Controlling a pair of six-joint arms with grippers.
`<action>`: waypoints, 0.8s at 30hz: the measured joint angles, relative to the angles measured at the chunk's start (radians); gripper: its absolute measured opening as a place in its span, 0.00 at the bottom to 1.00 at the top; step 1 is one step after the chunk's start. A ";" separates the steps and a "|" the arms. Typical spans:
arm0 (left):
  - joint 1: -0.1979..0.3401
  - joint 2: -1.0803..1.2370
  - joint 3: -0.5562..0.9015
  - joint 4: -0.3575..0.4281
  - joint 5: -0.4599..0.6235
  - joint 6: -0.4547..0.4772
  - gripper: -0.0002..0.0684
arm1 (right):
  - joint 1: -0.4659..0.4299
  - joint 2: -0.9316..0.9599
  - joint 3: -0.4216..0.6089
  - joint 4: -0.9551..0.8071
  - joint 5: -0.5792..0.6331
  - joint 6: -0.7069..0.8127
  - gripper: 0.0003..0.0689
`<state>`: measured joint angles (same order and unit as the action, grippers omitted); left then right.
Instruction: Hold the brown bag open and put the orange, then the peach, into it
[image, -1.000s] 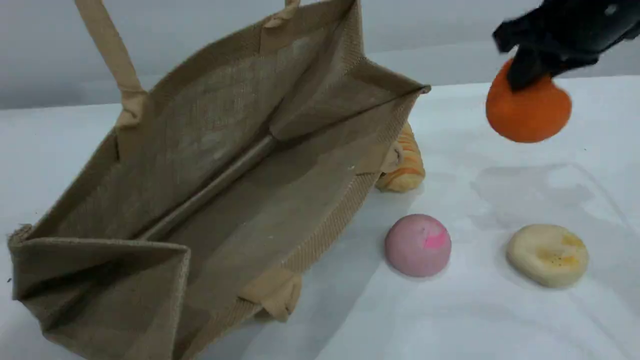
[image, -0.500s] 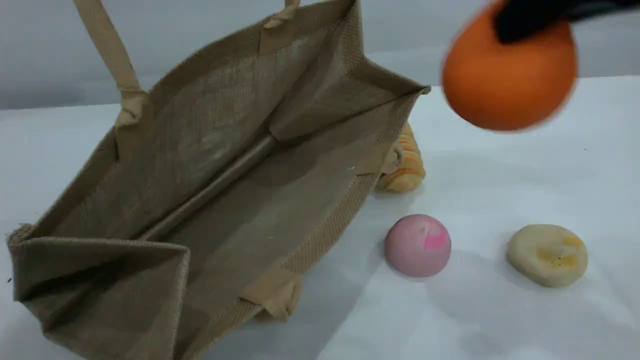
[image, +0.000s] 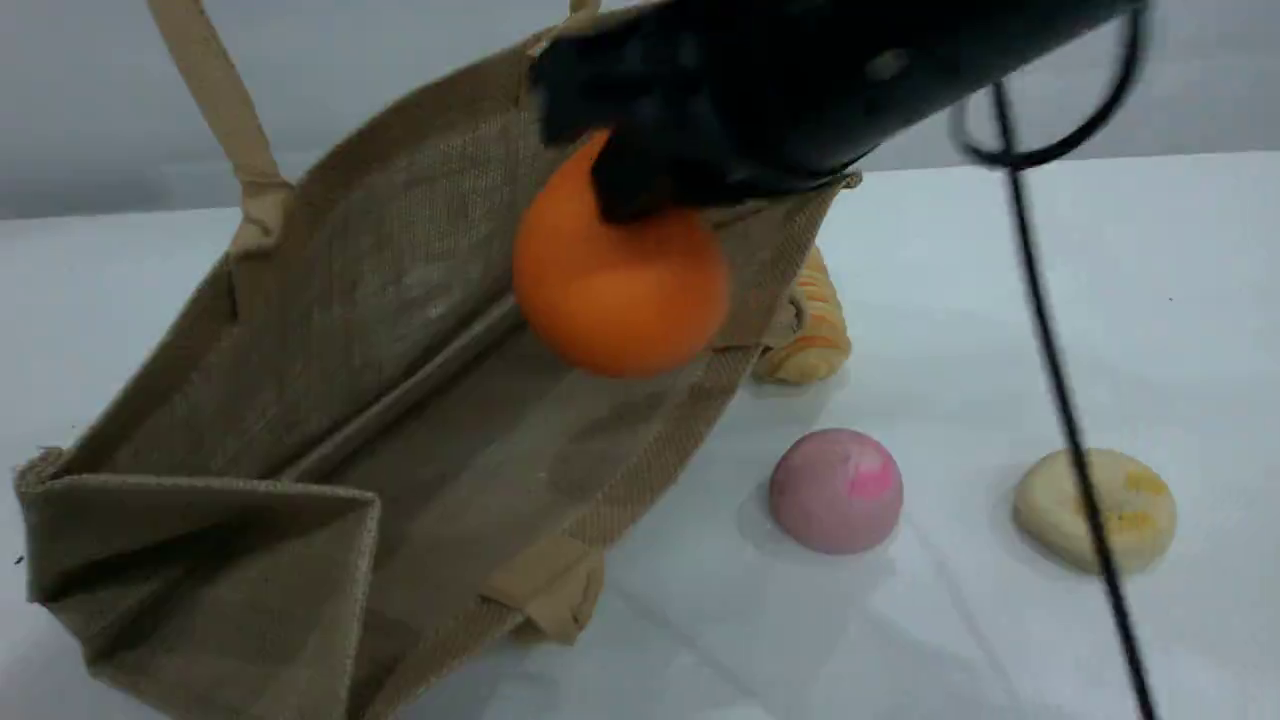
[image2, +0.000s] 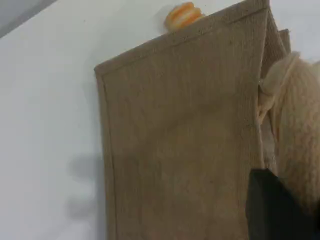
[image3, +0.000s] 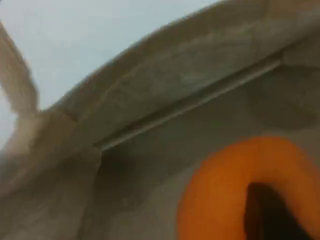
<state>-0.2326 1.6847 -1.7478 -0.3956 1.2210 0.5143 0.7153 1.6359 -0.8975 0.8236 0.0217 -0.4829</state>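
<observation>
Orange (image: 620, 295) is hanging from the right gripper (image: 640, 190), whose jaws are pinched tight on its top, and it sits right over the open mouth of the brown bag (image: 400, 400), toward the bag's far-right end wall. Left gripper (image2: 280, 210) is out of the scene view, but the wrist camera shows its dark fingertip against the beige strap handle (image2: 297, 130), clamped closed on it as far as I can tell, which is what holds the far wall up and the mouth wide. Bag lies tilted on the table (image: 1000, 640), filling its near-left corner. Peach (image: 836, 490) waits on the table just beside the bag's near rim, the pale yellow disc (image: 1095, 510) is further toward the right edge, and a striped bread roll (image: 810, 330) is tucked behind the bag's right end. My take on doing this drop well: carry the orange a bit more toward the middle of the opening so it clears that right end wall, lower it inside before letting go so it doesn't bounce out, and keep the handle pulled up steady so the mouth doesn't sag. Mind the dangling black cable (image: 1060, 400) when swinging back for the peach.
</observation>
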 joint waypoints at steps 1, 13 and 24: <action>0.000 0.000 0.000 0.000 0.000 0.000 0.11 | 0.004 0.033 -0.021 -0.004 -0.004 -0.003 0.05; 0.000 0.000 0.000 0.000 0.000 0.001 0.11 | 0.016 0.375 -0.315 -0.011 0.061 -0.099 0.05; 0.000 0.000 0.000 -0.001 0.000 0.002 0.11 | 0.016 0.427 -0.418 -0.012 0.157 -0.124 0.33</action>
<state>-0.2326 1.6847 -1.7478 -0.3965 1.2210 0.5161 0.7311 2.0625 -1.3154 0.8113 0.1790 -0.6070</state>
